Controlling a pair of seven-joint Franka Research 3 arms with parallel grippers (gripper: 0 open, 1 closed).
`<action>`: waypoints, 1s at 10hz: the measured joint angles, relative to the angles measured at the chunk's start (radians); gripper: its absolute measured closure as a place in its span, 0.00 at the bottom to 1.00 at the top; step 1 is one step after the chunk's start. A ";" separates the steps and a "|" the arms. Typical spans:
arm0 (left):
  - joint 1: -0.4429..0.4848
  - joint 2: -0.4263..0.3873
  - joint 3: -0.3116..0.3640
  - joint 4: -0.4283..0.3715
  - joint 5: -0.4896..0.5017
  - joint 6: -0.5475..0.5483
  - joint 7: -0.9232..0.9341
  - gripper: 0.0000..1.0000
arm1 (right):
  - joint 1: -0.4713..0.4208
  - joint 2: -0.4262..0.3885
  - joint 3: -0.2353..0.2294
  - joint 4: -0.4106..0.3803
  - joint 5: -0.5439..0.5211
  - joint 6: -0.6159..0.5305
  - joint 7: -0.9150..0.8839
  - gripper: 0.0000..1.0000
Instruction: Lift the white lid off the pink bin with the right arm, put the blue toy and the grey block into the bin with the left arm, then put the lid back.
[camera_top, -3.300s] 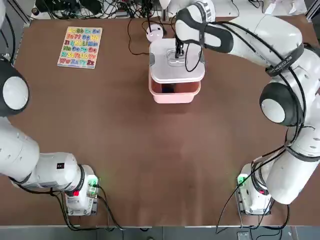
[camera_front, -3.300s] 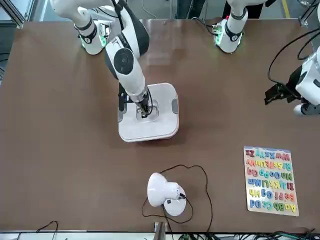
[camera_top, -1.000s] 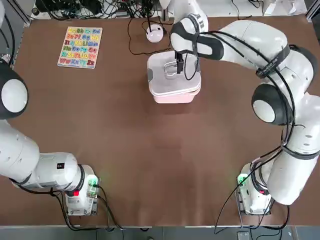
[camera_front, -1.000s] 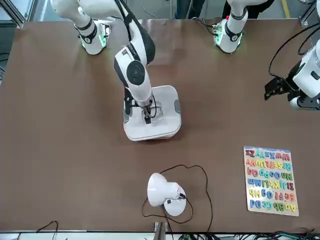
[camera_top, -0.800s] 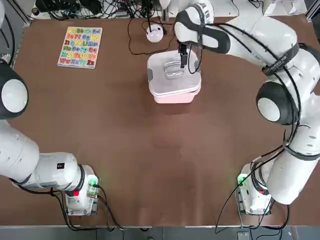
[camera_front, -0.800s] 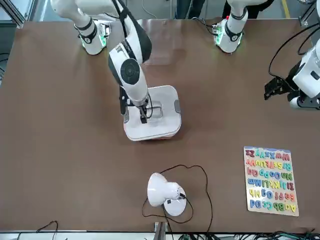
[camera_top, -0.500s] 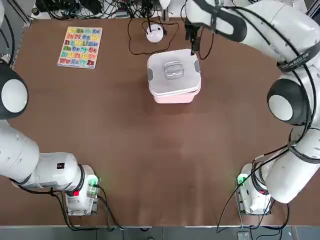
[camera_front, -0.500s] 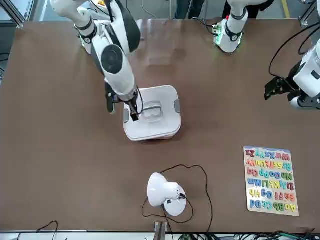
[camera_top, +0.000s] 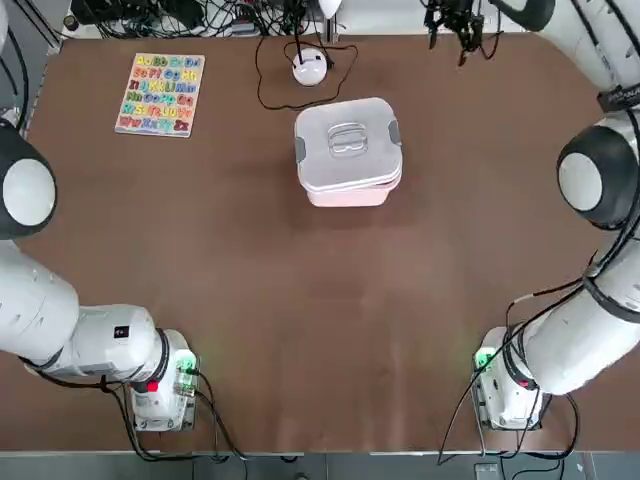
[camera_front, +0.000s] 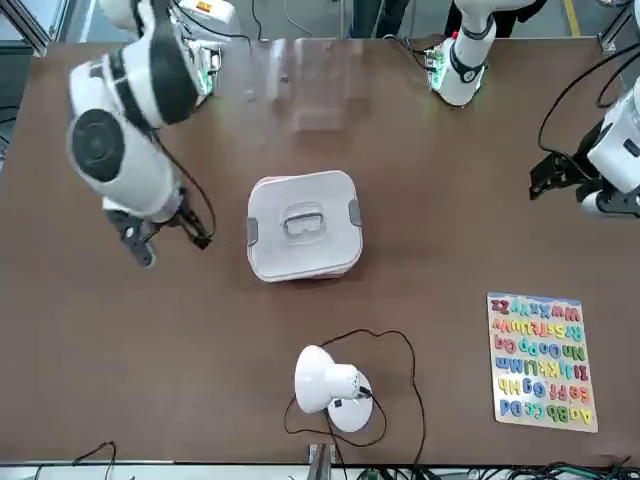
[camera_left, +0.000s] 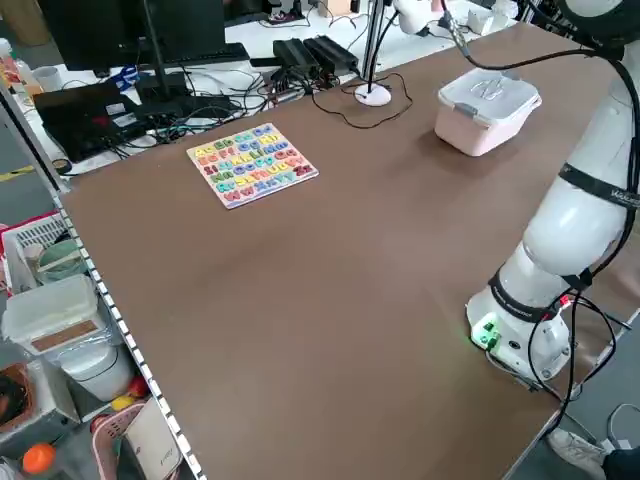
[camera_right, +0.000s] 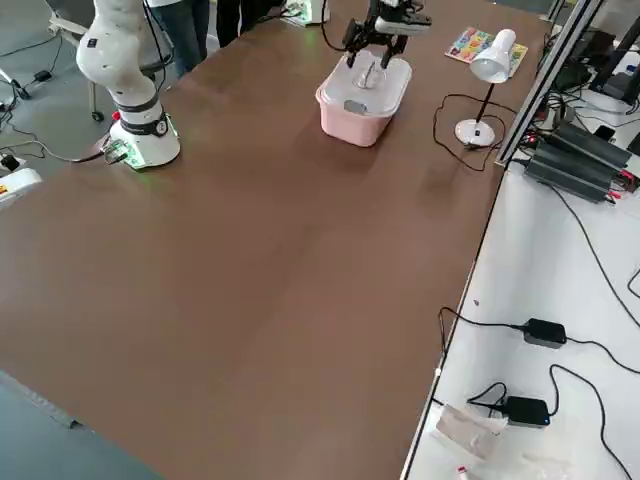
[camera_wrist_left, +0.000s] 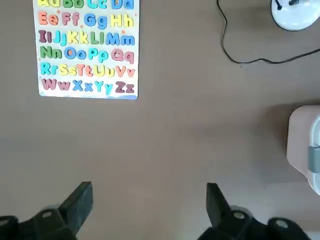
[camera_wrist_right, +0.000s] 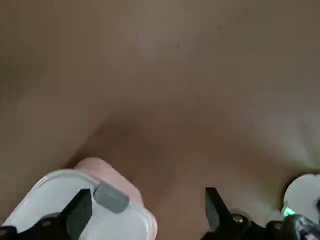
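Note:
The white lid (camera_top: 347, 140) sits shut on the pink bin (camera_top: 350, 192) at the table's middle back, its grey clips on both sides. My right gripper (camera_top: 452, 20) hangs open and empty, high over the back edge to the right of the bin; in its wrist view the lid (camera_wrist_right: 60, 202) lies off to one side. In the front view this gripper (camera_front: 170, 243) is well apart from the lid (camera_front: 303, 222). Far out on the left side, my left gripper (camera_front: 560, 178) hovers open with bare table between its fingers (camera_wrist_left: 80, 200). Neither the blue toy nor the grey block shows in any view.
A colourful alphabet puzzle board (camera_top: 160, 94) lies at the back left. A white desk lamp (camera_front: 325, 385) with a round base (camera_top: 310, 68) and a black cable stands just behind the bin. The arm bases (camera_top: 160, 385) are at the near edge.
The right gripper set the lid down on the bin, let go of its handle, then rose and swung away to the back right. The left arm shifted a little.

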 joint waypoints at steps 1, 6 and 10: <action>0.002 -0.001 0.001 0.004 0.000 0.000 0.000 0.00 | -0.047 -0.021 -0.003 0.006 -0.010 -0.020 -0.138 0.00; 0.004 0.000 0.004 0.006 0.009 0.015 0.003 0.00 | -0.270 -0.172 -0.006 -0.014 -0.049 -0.075 -0.633 0.00; 0.003 0.000 0.003 0.007 0.009 0.023 0.004 0.00 | -0.332 -0.305 -0.005 -0.146 -0.054 -0.045 -0.911 0.00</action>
